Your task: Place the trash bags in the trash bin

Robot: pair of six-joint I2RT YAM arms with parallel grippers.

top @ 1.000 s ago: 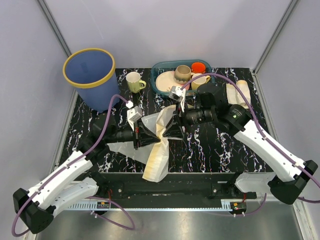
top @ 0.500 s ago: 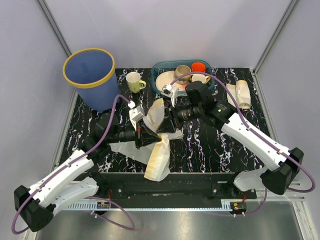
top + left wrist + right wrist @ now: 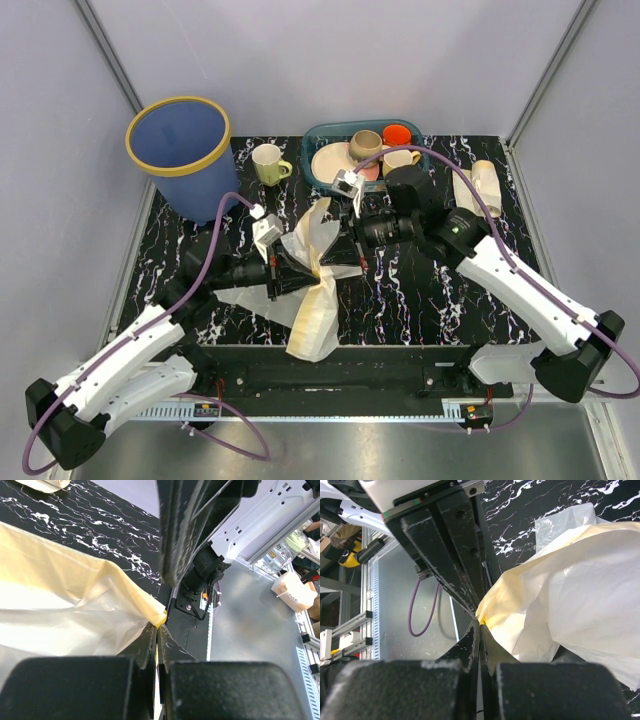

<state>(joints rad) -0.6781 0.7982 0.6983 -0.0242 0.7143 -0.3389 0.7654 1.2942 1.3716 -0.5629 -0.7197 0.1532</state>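
The large cream trash bag (image 3: 312, 300) hangs crumpled from my grippers above mid-table, its lower end hanging over the front edge. My left gripper (image 3: 306, 276) is shut on a fold of it; in the left wrist view the film (image 3: 65, 610) sits pinched at the tips (image 3: 158, 630). My right gripper (image 3: 337, 252) meets it tip to tip and is shut on the same fold (image 3: 570, 585), pinched at its tips (image 3: 480, 625). A small pale bundle of trash bags (image 3: 478, 187) lies at the back right. The blue trash bin (image 3: 180, 150) with its yellow rim stands upright at the back left.
A teal dish basket (image 3: 312, 140) at the back holds a cream plate (image 3: 330, 160), mugs and an orange cup (image 3: 397, 134). A yellow-green mug (image 3: 268, 163) stands between the bin and the basket. Grey walls enclose the table on three sides.
My right gripper has gone from open to shut on the bag's fold beside the left fingertips. The bag's upper fold now stands bunched up between the two grippers. The left gripper stayed shut.
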